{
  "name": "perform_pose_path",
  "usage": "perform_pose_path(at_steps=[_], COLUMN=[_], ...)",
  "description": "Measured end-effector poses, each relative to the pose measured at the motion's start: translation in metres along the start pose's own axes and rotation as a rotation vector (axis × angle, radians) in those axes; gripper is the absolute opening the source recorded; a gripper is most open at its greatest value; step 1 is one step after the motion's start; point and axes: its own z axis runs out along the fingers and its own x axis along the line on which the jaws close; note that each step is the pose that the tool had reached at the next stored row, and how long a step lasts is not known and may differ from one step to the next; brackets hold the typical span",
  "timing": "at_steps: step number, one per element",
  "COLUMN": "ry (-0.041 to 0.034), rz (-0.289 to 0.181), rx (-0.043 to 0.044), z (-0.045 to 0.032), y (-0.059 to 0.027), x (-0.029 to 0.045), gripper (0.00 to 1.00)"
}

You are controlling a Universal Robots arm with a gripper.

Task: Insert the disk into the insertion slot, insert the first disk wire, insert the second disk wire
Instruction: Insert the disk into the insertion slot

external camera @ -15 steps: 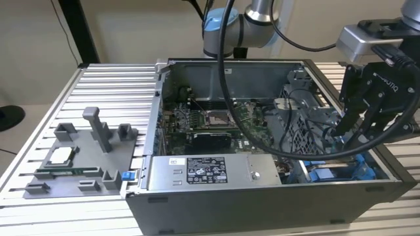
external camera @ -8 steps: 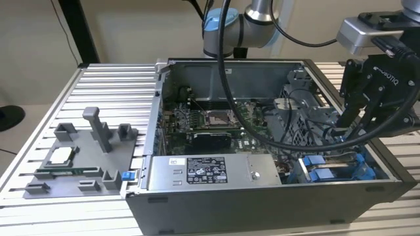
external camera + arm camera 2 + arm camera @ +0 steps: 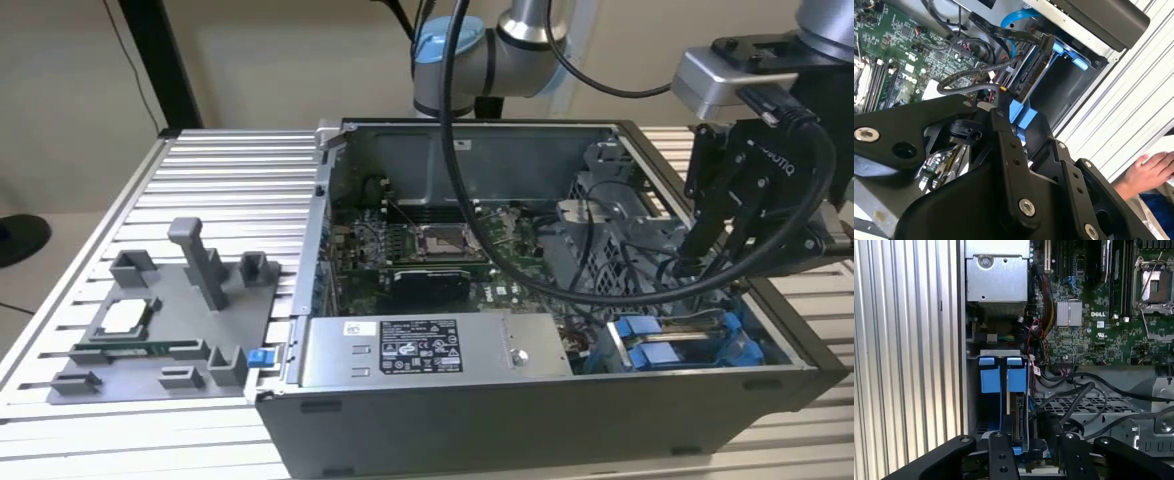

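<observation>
The disk (image 3: pixel 1030 75) stands on edge in its blue carrier, partly down inside the insertion slot (image 3: pixel 1069 87). My gripper (image 3: pixel 1024 125) is shut on the carrier's blue end. In the first wrist view the disk (image 3: pixel 1016 425) runs from my gripper (image 3: pixel 1029 452) toward the slot's two blue tabs (image 3: pixel 1000 374). In the exterior view my gripper (image 3: pixel 697 262) reaches down over the insertion slot (image 3: pixel 667 345) at the case's near corner on the exterior view's right. Loose black wires (image 3: pixel 976 75) lie beside the disk's connector end.
The open computer case (image 3: pixel 534 400) holds a motherboard (image 3: pixel 427 245) and a grey power-supply box (image 3: pixel 414 345). A perforated cage (image 3: pixel 1094 407) carries cables next to the slot. A grey fixture (image 3: pixel 160 330) sits on the ribbed table. A person's hand (image 3: pixel 1149 172) rests outside the case.
</observation>
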Motion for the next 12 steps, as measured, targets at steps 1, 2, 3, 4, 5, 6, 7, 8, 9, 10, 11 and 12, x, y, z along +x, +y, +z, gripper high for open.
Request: perform_pose_path(at_steps=[1, 2, 3, 4, 5, 6, 7, 8, 9, 10, 11, 12], ry=[-0.0021, -0.0052, -0.009, -0.014, -0.0204, -0.0261, -0.0321, -0.0371, -0.0403, -0.0428, -0.0434, -0.0438], rz=[0.0, 0.0, 0.0, 0.0, 0.0, 0.0, -0.001, -0.001, -0.002, -0.004, -0.006, -0.01], rx=[0.0004, 0.0006, 0.0008, 0.0011, 0.0015, 0.0022, 0.0032, 0.0043, 0.0053, 0.0065, 0.0077, 0.0087], z=[0.0007, 0.0012, 0.0017, 0.0022, 0.0029, 0.0034, 0.004, 0.0045, 0.0048, 0.0052, 0.0053, 0.0054], y=[0.0001, 0.0003, 0.0004, 0.0005, 0.0007, 0.0008, 0.001, 0.0013, 0.0014, 0.0015, 0.0016, 0.0016], x=[-0.0003, -0.0006, -0.0008, -0.0009, -0.0009, -0.001, -0.0009, -0.0009, -0.0009, -0.001, -0.001, -0.001], gripper=[1.0, 1.0, 1.0, 1.0, 1.0, 1.0, 1.0, 1.0, 1.0, 1.0, 1.0, 1.0])
